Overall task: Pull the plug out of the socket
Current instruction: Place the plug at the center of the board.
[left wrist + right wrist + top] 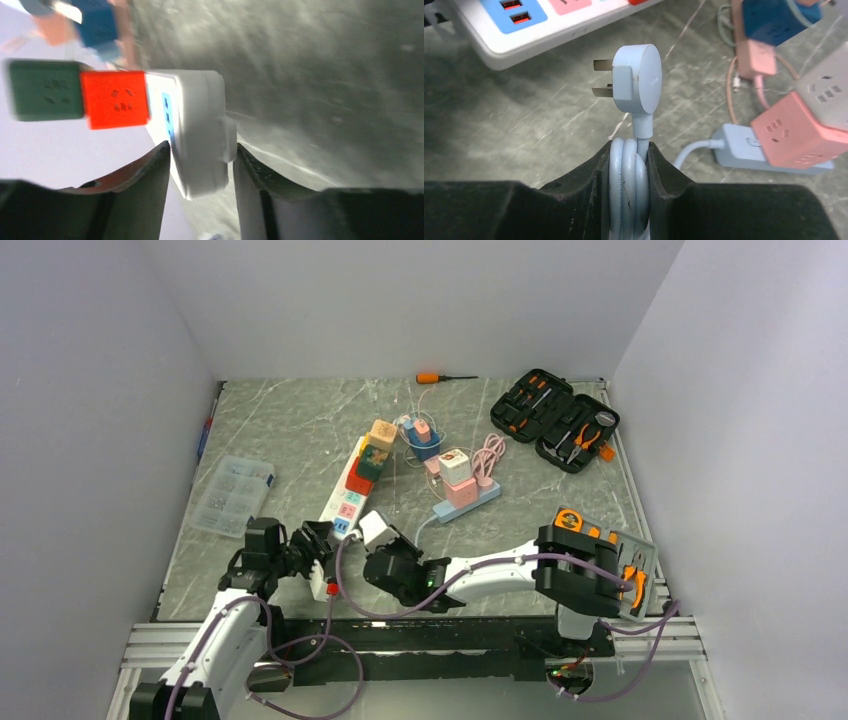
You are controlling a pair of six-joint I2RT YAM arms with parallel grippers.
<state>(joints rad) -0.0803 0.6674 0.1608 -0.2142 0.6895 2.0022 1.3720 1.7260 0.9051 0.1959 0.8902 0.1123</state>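
The pale blue plug (639, 80) is out of the socket, its two bare prongs pointing at the white power strip (499, 30) a short gap away. My right gripper (629, 150) is shut on the plug's looped cable (626, 185), just below the plug head. In the top view this gripper (375, 532) sits at the near end of the strip (345, 490). My left gripper (202, 150) straddles that end of the strip (195, 125), with its fingers close on either side and slightly parted. Red and green cube adapters (115, 99) sit further along the strip.
A small blue strip with pink and white cubes (465, 495) lies mid-table, with a pink cable beside it. An open tool case (555, 420) and an orange screwdriver (440, 377) lie at the back. A clear parts box (230, 495) lies left, and a tool tray (620, 560) right.
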